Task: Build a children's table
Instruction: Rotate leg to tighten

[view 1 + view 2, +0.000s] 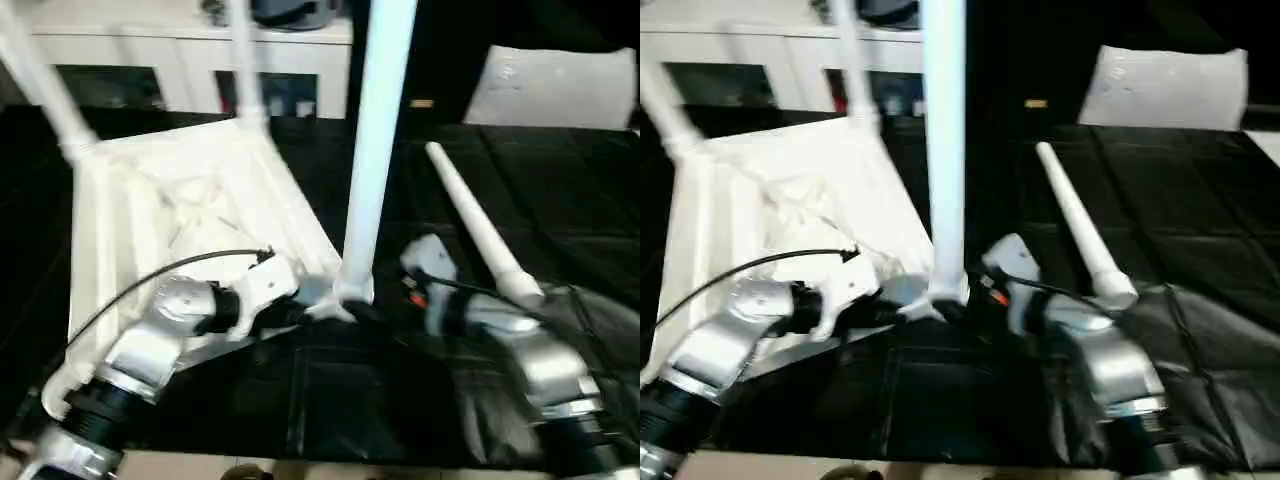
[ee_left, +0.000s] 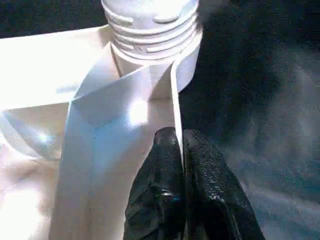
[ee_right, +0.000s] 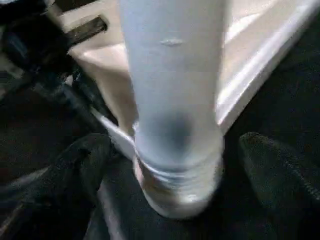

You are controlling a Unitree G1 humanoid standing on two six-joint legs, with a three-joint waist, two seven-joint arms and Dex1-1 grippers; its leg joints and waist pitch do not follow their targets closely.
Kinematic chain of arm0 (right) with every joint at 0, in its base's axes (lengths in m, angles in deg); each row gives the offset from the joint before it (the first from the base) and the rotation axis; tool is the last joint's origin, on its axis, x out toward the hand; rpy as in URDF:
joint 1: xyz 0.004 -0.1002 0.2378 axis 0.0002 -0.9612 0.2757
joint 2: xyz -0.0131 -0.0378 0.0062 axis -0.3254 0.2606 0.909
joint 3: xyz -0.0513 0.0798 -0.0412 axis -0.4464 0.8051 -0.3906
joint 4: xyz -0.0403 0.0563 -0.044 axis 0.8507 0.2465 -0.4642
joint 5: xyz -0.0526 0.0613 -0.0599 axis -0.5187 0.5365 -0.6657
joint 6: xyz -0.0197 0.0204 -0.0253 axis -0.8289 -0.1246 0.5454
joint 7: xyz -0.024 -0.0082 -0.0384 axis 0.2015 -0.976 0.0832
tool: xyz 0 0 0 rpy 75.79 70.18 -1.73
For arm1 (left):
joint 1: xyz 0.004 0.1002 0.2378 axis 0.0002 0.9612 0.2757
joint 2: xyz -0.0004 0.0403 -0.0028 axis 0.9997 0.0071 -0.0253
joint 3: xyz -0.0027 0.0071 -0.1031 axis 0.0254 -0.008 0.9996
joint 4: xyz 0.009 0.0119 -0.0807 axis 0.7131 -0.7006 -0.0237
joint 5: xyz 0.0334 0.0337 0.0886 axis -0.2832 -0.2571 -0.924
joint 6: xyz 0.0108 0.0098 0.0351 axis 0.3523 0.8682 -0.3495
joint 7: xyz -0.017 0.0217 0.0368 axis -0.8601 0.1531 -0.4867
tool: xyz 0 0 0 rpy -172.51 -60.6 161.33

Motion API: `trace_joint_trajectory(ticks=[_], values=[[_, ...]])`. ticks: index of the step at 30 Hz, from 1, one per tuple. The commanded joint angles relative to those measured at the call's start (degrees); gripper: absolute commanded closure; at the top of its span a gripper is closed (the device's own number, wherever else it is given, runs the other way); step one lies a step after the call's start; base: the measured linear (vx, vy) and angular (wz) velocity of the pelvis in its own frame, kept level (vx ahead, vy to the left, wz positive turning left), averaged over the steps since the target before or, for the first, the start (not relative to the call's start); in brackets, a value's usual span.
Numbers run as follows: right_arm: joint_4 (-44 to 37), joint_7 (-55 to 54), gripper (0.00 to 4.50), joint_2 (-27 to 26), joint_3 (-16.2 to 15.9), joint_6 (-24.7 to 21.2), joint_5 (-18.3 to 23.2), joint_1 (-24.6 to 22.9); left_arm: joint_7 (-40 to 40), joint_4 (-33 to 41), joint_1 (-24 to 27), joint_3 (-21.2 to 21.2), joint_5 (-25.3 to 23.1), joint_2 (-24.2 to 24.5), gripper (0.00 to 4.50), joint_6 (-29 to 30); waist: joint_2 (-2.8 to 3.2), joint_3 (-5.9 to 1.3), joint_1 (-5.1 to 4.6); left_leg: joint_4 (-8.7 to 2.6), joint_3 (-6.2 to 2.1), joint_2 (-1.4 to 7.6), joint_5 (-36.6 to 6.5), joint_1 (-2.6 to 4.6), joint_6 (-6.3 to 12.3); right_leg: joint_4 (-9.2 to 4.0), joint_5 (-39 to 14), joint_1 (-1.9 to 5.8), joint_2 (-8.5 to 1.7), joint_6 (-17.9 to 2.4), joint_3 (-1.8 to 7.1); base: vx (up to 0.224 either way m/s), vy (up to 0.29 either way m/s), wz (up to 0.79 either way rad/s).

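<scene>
- While the table top [image 1: 190,190] lies upside down on the black worktop [image 1: 560,200], ribbed underside up, three legs stand in its corner sockets: two at the far corners [image 1: 45,85] [image 1: 245,70], one at the near corner [image 1: 375,150].
- Left hand [image 2: 177,165]: fingers pressed together, pinching the thin upright rim of the top just beside the near socket. Judged purpose: steadying the top so it does not slide or turn under the leg work.
- Right hand [image 3: 175,165]: fingers wide apart on either side of the near leg's base, not touching it. It holds nothing.
- Fourth leg [image 1: 475,230] lies loose on the worktop, well apart from the top, near the right forearm; judged next to be fitted, into the socket hidden near the left arm.
- Left wrist view gives what the head views cannot: screw threads [image 2: 150,30] visible above the socket collar, so the near leg may not be fully seated.
- Right wrist view gives the open gap round the leg base; head views give the overall layout.
- Background: white cabinet [image 1: 180,60], white bag [image 1: 555,85].
</scene>
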Motion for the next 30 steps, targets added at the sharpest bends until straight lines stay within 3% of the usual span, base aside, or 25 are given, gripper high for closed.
trace_joint_trajectory(ticks=[1, 7, 13, 17, 22, 30], values=[[0.03, 3.54, 0.02, 1.25, -1.32, 1.56, 0.28, 0.47, -4.88, 0.65, -1.47, -3.15, 0.39, 0.10, 4.50, -3.51, 0.45, -3.45, -0.16, -3.52, -1.07, 3.39, -11.59, 0.70, 2.03, -4.57, -11.14, 2.39, -5.04, -10.39, 3.46, 0.000, 0.000, 0.00], [1.30, 9.11, 0.02, 4.34, -4.19, 5.55, -1.05, 1.71, -11.29, -0.49, -2.13, -5.25, 1.30, 1.76, 4.50, -7.92, 0.47, -3.39, 0.44, -3.69, -1.17, 3.56, -13.08, 0.81, 1.32, -4.59, -12.60, 2.39, -5.16, -10.98, 3.40, 0.000, 0.000, 0.00], [0.70, 13.15, 0.02, 5.66, -6.75, 6.20, -0.90, 1.34, -13.53, -1.40, -3.09, -6.74, 0.45, 2.30, 4.50, -10.61, 0.37, -3.41, 0.61, -3.73, -1.26, 3.63, -13.37, 0.66, 1.50, -4.50, -13.27, 2.51, -5.19, -10.91, 3.36, 0.000, 0.000, 0.00], [0.91, 14.14, 0.32, 5.91, -7.26, 6.55, -0.45, 1.06, -13.97, -2.30, -3.58, -6.65, 0.19, 2.11, 4.50, -11.76, 0.11, -3.40, 0.44, -3.69, -1.28, 3.56, -13.18, 0.49, 1.46, -4.54, -13.98, 2.67, -5.33, -10.71, 3.37, 0.000, 0.000, 0.00], [1.30, 14.31, 0.69, 5.71, -7.52, 6.81, -0.41, 0.92, -14.22, -2.86, -3.74, -6.85, 0.24, 2.49, 4.50, -12.83, 0.37, -3.49, 0.25, -3.59, -1.26, 3.60, -12.72, 0.56, 1.59, -4.51, -13.38, 2.56, -5.24, -10.94, 3.34, 0.000, 0.000, 0.00], [1.63, 14.04, 1.44, 4.99, -7.83, 5.99, -0.18, 0.64, -14.17, -3.01, -3.46, -6.85, 0.60, 2.60, 4.50, -12.71, 0.09, -3.46, 0.23, -3.57, -1.21, 3.56, -12.85, 0.56, 1.63, -4.51, -13.55, 2.60, -5.21, -11.14, 3.32, 0.000, 0.000, 0.00]])
